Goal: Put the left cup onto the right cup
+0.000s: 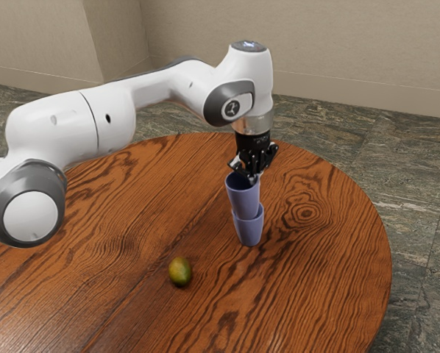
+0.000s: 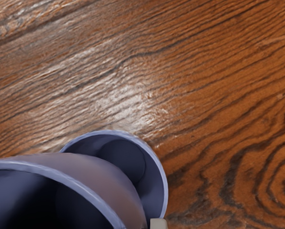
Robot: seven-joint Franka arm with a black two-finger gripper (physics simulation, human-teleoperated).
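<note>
Tilted upper cup (image 2: 61, 179) sits nested in the lower cup (image 1: 249, 228) near the table's (image 1: 316, 287) centre. The gripper (image 1: 249, 170) is pinched narrowly on its rim from twelve o'clock. A lime (image 1: 179, 271) lies apart, at eight o'clock of the cups.

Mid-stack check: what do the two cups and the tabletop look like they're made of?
The upper cup and lower cup: likely plastic, matte lavender-blue, with thin uniform walls and no glaze shine. The table: wood or veneer, polished, with bold grain rings and soft glare.
</note>
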